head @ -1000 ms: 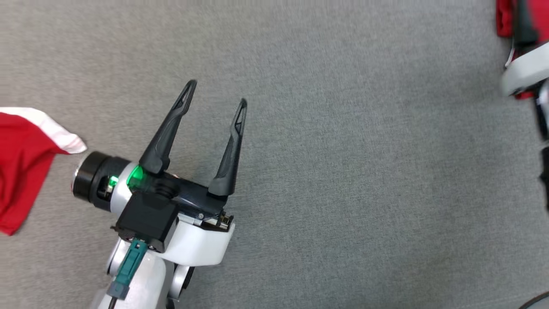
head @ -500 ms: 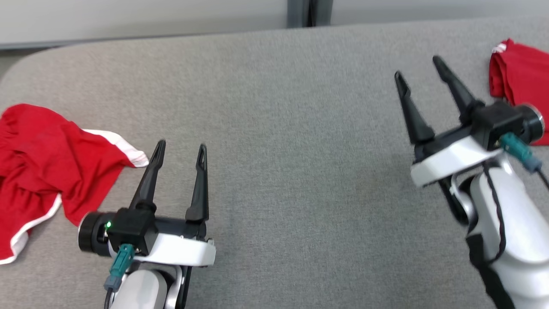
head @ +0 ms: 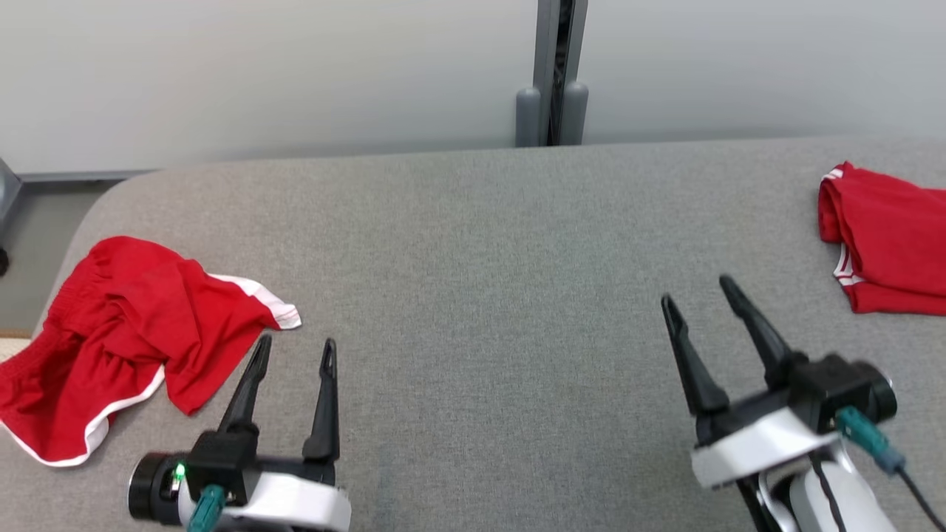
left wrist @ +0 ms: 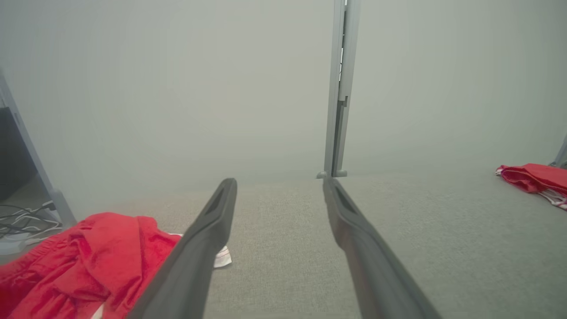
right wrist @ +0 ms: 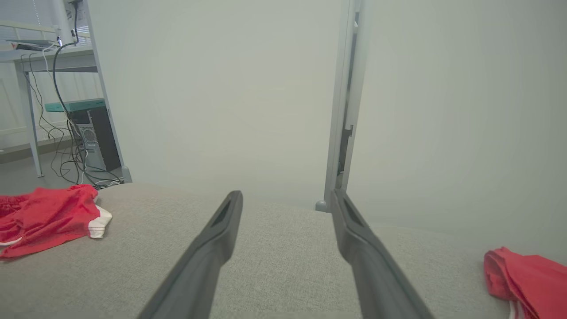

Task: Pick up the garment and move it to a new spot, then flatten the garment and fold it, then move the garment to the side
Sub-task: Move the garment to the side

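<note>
A crumpled red garment (head: 133, 325) with white trim lies at the left end of the grey padded table (head: 473, 244). It also shows in the left wrist view as the garment (left wrist: 88, 257) and in the right wrist view as the garment (right wrist: 44, 217). My left gripper (head: 297, 341) hovers just right of it, open and empty, its fingers (left wrist: 212, 230) pointing toward the wall. Over the right part of the table my right gripper (head: 696, 290) is open too, with nothing between its fingers (right wrist: 217, 239).
A second red garment (head: 887, 244), folded, lies at the table's far right edge. A pale wall with a grey post (head: 553, 74) stands behind the table. Cables and a computer case (right wrist: 88, 133) sit on the floor beyond the left end.
The head camera has tilted up, so the wall and the table's left end have come into view. Both grippers stay open and empty; neither garment looks disturbed.
</note>
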### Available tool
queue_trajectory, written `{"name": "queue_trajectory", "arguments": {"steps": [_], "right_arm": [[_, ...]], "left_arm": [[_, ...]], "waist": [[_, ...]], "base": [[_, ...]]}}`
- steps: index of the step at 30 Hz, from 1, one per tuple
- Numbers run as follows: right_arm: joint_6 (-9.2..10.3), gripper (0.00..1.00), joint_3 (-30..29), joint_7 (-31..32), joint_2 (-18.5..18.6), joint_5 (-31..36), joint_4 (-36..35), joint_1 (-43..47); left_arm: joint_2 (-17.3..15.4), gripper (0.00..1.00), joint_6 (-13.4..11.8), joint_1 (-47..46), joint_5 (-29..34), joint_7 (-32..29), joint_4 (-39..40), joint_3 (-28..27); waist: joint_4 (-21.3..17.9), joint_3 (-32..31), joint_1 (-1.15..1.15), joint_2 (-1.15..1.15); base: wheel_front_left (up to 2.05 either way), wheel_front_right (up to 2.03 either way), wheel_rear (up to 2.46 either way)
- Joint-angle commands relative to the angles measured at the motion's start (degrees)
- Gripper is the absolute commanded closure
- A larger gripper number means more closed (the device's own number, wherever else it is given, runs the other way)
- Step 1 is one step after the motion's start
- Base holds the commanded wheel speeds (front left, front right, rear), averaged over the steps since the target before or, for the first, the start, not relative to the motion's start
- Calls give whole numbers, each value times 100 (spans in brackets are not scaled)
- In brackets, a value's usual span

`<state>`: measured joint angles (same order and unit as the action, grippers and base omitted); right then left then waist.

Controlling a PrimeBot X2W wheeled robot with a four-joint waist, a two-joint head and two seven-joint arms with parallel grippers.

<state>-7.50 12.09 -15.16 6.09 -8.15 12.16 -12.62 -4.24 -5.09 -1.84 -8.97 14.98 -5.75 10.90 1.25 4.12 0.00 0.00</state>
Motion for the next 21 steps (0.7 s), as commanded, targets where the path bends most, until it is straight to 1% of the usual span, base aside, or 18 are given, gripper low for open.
{"name": "queue_trajectory", "arguments": {"steps": [1, 6, 10, 15, 21], "right_arm": [[1, 0, -69, -3, -33, 52, -84, 236], [1, 0, -241, -3, -160, -11, -530, 797], [1, 0, -332, -4, -217, -131, -820, 1200], [1, 0, -381, -4, -265, -171, -954, 1556], [1, 0, -420, -4, -288, -238, -1019, 1794]], "left_arm": [[13, 0, 36, 117, 52, 19, 21, -66], [61, 0, 49, 484, 173, 20, 35, -199], [99, 0, -19, 643, 216, 19, 93, -279], [120, 0, -141, 824, 152, 20, 218, -412], [124, 0, -208, 992, -4, 21, 287, -468]], "waist": [[6, -156, 0, 0], [-5, -354, 0, 0], [52, -484, 0, 0], [79, -609, 0, 0], [86, -715, 0, 0]], "base": [[0, 0, 0], [0, 0, 0], [0, 0, 0], [0, 0, 0], [0, 0, 0]]}}
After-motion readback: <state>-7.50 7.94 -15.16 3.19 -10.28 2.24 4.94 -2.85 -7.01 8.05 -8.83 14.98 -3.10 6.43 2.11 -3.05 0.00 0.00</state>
